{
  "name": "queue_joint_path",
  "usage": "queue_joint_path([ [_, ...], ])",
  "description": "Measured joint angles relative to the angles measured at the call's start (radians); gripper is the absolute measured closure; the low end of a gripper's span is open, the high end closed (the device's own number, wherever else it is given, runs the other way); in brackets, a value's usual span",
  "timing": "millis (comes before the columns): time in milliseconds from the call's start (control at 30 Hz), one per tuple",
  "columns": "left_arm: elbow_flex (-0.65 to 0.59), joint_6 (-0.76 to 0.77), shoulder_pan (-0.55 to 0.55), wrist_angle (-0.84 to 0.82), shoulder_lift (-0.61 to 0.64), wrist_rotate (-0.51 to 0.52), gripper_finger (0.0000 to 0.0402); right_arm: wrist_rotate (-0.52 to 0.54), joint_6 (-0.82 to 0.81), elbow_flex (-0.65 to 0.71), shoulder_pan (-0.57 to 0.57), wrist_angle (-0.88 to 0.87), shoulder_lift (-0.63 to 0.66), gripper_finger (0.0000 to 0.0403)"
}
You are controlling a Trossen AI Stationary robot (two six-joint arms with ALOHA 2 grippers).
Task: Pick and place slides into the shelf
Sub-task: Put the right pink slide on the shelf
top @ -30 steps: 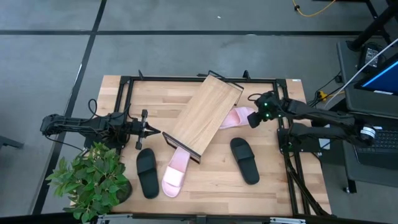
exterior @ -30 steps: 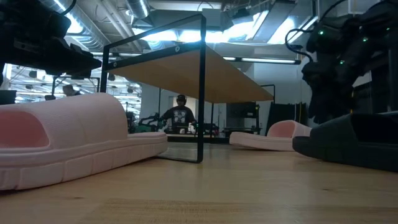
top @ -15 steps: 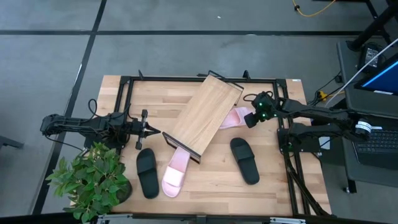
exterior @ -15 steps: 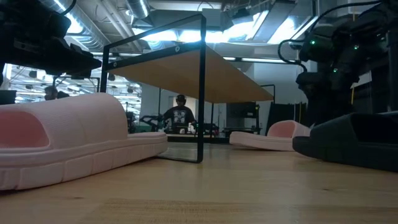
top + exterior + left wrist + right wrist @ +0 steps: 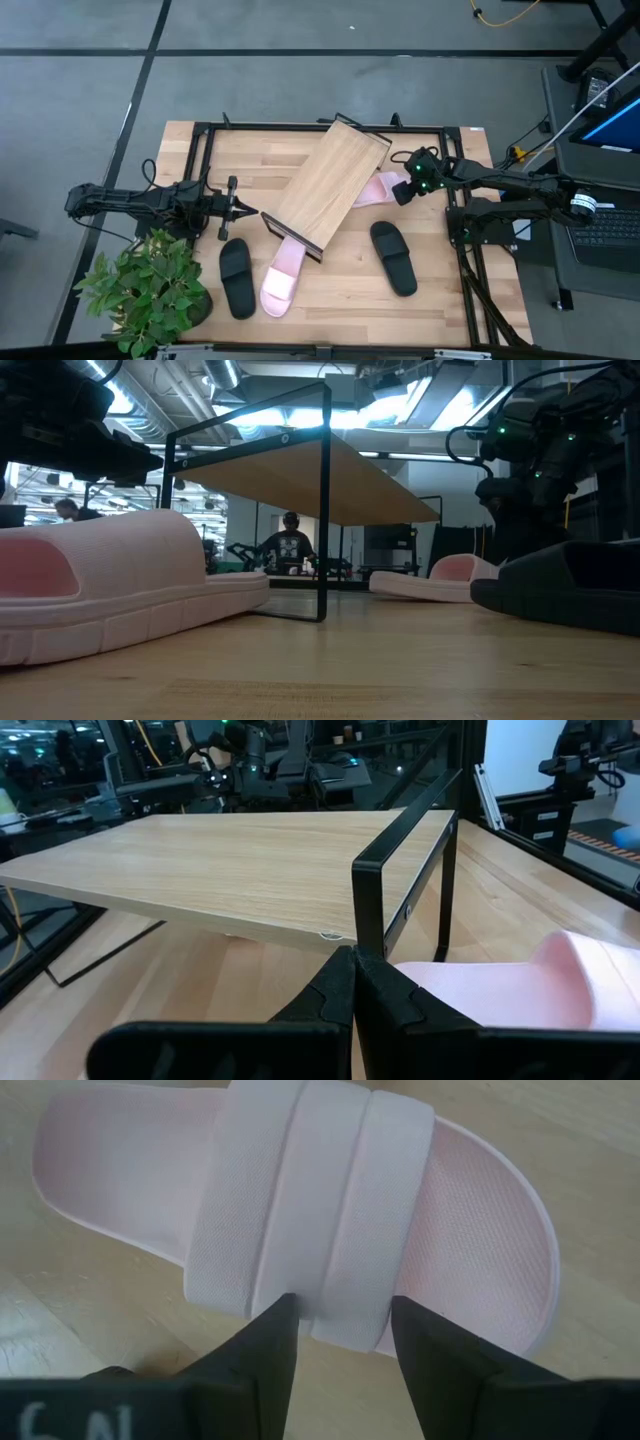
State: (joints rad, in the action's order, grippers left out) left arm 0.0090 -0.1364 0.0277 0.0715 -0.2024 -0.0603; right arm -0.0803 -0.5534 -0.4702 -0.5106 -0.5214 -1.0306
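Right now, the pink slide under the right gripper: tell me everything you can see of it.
The pink slide is pale pink, open-toed, with a wide ribbed strap and a finely textured footbed that looks like soft foam. It lies flat, sole down, on the table, beside the shelf, on its right side; the high view shows one end tucked at the board's edge. The right gripper hangs over the strap, fingers open and both over its near edge; whether they touch it is unclear.

Bright overhead light, glare, blurred foreground.
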Motion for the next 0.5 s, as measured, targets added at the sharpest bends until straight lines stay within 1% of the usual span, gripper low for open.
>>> queue_joint_path([
  [133, 0.000, 0.030, 0.000, 0.000, 0.000, 0.000, 0.0401, -0.001, -0.019, 0.000, 0.000, -0.012, 0.001, 0.0237],
  [267, 0.000, 0.048, 0.000, 0.000, 0.000, 0.000, 0.0401, 0.000, -0.019, 0.006, 0.000, -0.077, 0.011, 0.0237],
  [500, 0.000, 0.049, 0.000, 0.000, 0.000, 0.000, 0.0401, -0.012, -0.014, 0.002, 0.000, 0.012, 0.017, 0.0237],
])
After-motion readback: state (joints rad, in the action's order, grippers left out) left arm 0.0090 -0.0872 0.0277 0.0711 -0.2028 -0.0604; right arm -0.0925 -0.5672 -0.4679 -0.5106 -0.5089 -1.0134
